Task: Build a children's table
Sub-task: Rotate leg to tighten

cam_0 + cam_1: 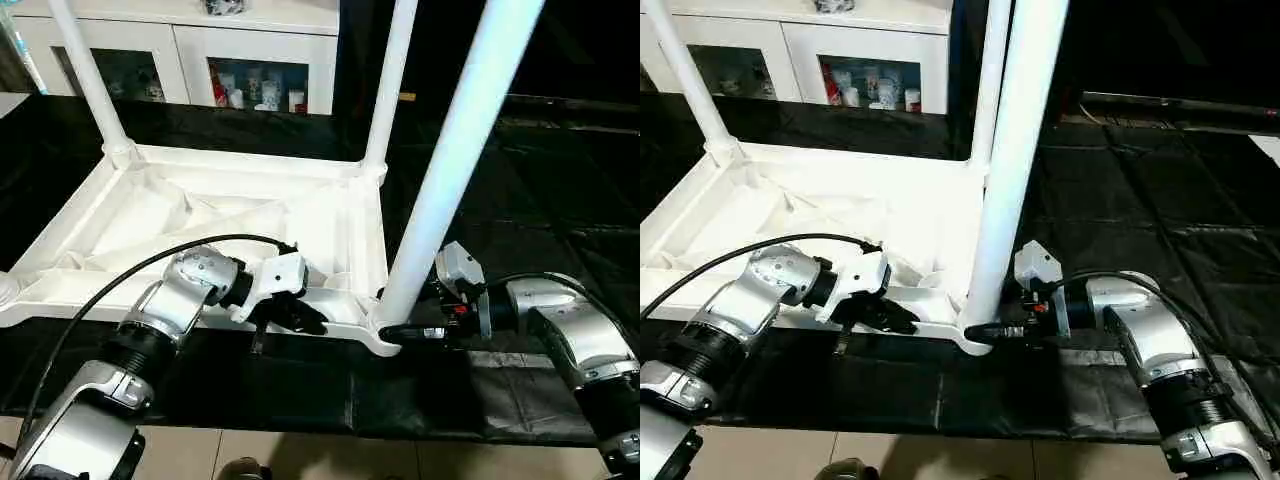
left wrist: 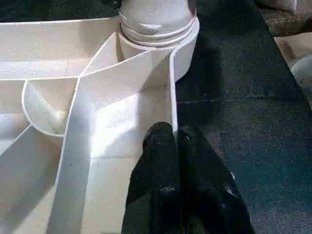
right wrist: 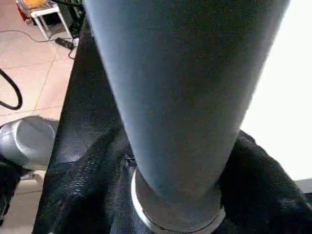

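I see the upturned children's table [image 1: 200, 215] lying on the black mat [image 1: 1140, 200], my left hand [image 1: 300, 318] pinched together on its near rim, my right hand [image 3: 170, 195] straddling the near-corner leg's [image 1: 450, 160] base.

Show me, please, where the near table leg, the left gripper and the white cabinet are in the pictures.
near table leg [image 1: 445, 160]: left eye view, middle of its shaft.
left gripper [image 2: 176, 141]: left wrist view, between its fingertips.
white cabinet [image 1: 190, 62]: left eye view, frame between its glass doors.

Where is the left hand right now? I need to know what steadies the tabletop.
The left hand is shut on the near rim of the upturned tabletop, left of the near-right leg.
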